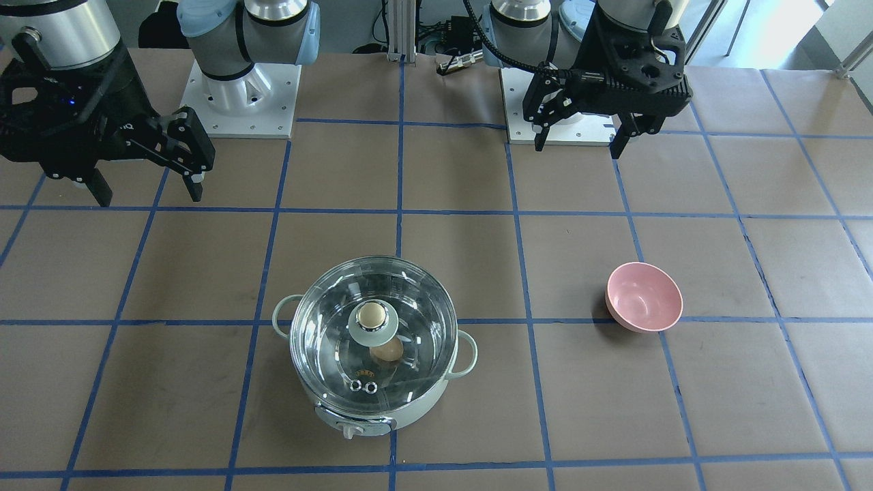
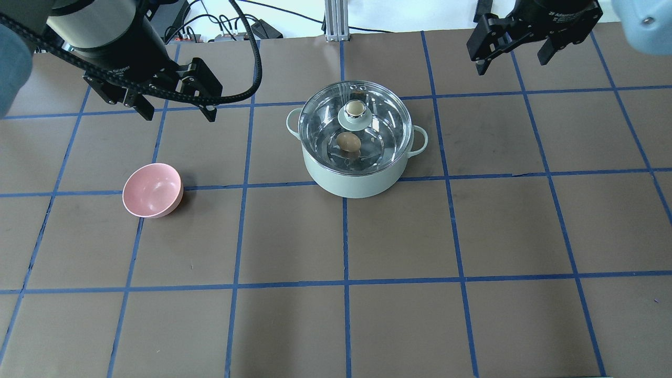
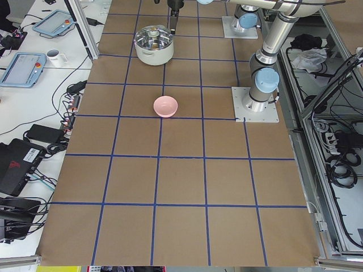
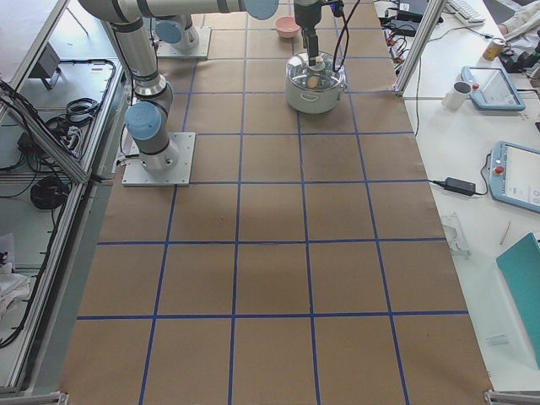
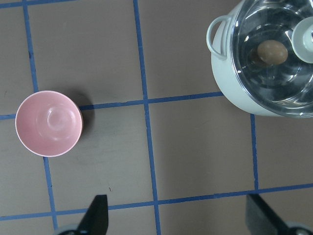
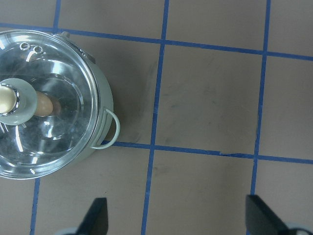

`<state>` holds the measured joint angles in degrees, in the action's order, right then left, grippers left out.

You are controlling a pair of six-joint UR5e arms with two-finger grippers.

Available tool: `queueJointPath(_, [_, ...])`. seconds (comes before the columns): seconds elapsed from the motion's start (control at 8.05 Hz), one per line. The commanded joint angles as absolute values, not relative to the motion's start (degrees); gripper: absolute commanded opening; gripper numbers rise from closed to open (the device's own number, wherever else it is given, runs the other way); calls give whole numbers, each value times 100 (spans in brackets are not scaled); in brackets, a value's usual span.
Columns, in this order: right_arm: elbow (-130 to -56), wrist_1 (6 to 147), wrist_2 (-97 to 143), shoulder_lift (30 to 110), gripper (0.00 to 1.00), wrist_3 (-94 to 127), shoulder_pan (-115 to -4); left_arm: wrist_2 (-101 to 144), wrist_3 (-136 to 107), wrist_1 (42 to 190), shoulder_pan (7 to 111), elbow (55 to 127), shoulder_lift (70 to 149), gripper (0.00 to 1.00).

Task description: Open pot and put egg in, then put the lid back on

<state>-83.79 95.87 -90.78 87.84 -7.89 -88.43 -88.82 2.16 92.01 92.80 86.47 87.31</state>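
Closure looks done: we see the large round clear glass lid [image 2: 386, 118] seated on the round mint-green electric pot [image 2: 357, 181], the small tan oval egg [image 2: 348, 142] inside it under the glass. Our left gripper [image 2: 177, 111] and right gripper [image 2: 512, 62] hang well apart from the pot, one to each side, jaws spread, holding nothing. We judge the next move calls only for keeping clear.

brown table [image 2: 294, 325] with a blue tape grid; on it stand the pot [image 2: 357, 176] and a pink bowl [image 2: 153, 190], well apart
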Motion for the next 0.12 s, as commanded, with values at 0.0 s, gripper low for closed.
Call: queueJointPath(0.0, [-8385,9668,-9088,8789,100,-791,-8842,-8903,211,9193,9281,8657,8736,100])
